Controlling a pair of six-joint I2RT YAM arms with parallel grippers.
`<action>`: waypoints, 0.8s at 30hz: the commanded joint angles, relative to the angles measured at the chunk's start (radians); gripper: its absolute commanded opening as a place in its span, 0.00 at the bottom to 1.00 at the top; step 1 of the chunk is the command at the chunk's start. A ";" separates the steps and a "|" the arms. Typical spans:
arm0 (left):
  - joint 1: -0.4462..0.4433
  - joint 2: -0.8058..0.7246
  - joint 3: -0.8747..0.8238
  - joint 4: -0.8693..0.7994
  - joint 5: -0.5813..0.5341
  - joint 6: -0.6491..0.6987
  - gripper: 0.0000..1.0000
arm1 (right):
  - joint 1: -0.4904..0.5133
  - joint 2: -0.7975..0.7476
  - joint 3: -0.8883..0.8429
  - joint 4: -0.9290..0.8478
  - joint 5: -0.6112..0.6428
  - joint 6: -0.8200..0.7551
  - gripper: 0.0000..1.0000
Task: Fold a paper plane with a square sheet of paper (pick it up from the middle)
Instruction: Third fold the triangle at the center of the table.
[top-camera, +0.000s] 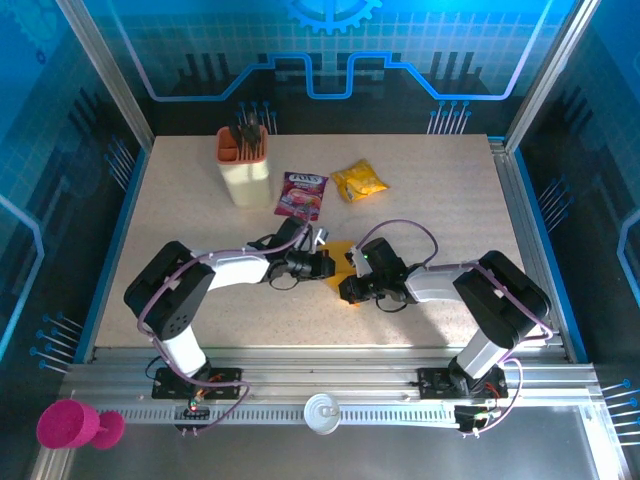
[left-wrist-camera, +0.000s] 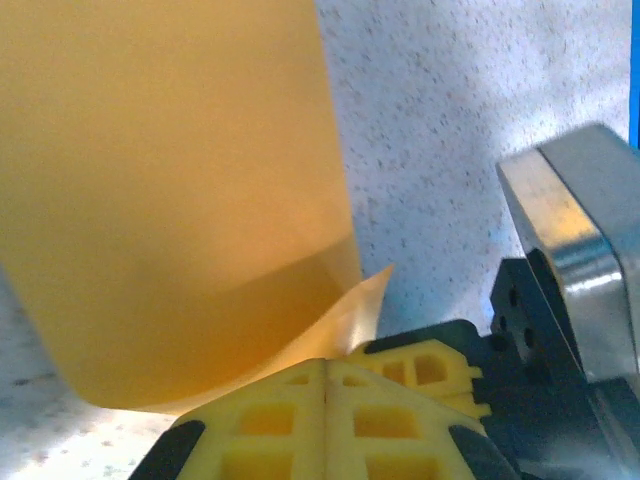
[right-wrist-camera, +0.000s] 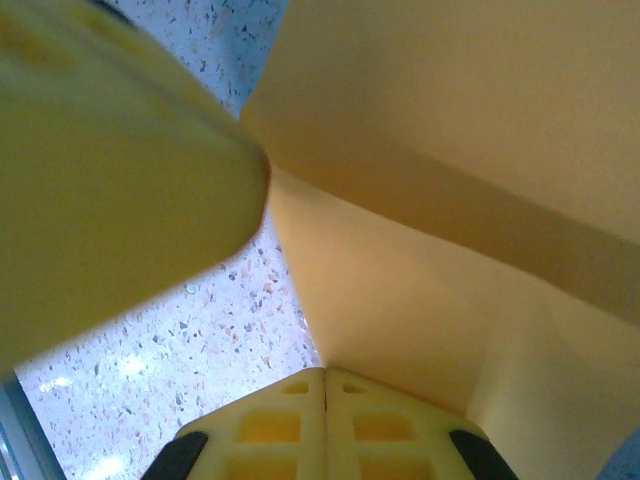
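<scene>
As two tools grip, one sheet curves.

place: robot lab cell | evidence: aluminium frame, blue circuit-print panels, speckled table

No lettering is legible; the purple packet beyond the left pincer carries white print too small to read.

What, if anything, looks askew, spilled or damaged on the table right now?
Nothing spilled or torn. Only the square sheet of paper stands out: it is not lying flat but bows and bends between the left gripper and the right gripper, both shut on it.
</scene>
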 joint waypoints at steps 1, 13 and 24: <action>-0.026 0.008 0.024 -0.012 -0.013 -0.014 0.00 | -0.011 0.038 -0.040 -0.109 0.025 0.010 0.00; -0.019 0.143 -0.001 -0.003 -0.121 -0.037 0.00 | -0.011 0.018 -0.079 -0.057 -0.038 0.024 0.00; -0.014 0.162 -0.053 0.009 -0.155 -0.068 0.00 | -0.010 -0.083 -0.195 -0.018 -0.064 0.063 0.00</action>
